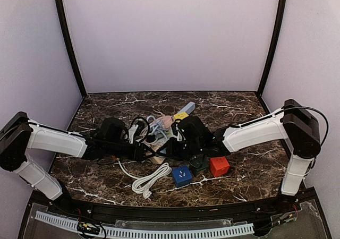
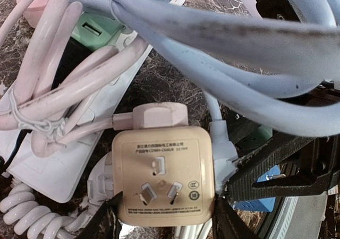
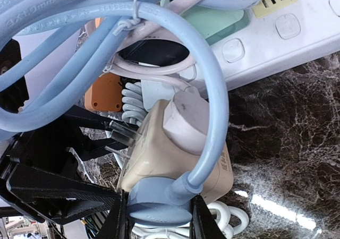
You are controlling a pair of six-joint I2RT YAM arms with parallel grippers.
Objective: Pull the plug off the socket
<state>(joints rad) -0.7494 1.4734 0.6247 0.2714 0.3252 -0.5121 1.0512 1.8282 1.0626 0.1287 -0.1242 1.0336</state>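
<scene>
A beige cube socket (image 2: pixel 164 172) has a pale pink plug (image 2: pixel 159 114) in its far face, a white one in its left side and a blue one in its right side. My left gripper (image 2: pixel 167 225) is shut on the cube, one finger on each lower side. In the right wrist view the cube (image 3: pixel 154 143) shows its metal prongs (image 3: pixel 119 135), and the blue plug (image 3: pixel 159 199) sits flush against its near face. My right gripper (image 3: pixel 158 220) is shut on that blue plug, whose blue cable (image 3: pixel 215 90) loops up over the cube. In the top view both grippers meet at the cube (image 1: pixel 158 153) at table centre.
A white power strip (image 3: pixel 276 32) with bundled pink and blue cables lies just behind the cube. A blue cube (image 1: pixel 181 175), a dark green one (image 1: pixel 199 164) and a red one (image 1: pixel 219 166) sit near the front right. A white coiled cable (image 1: pixel 151 179) lies in front.
</scene>
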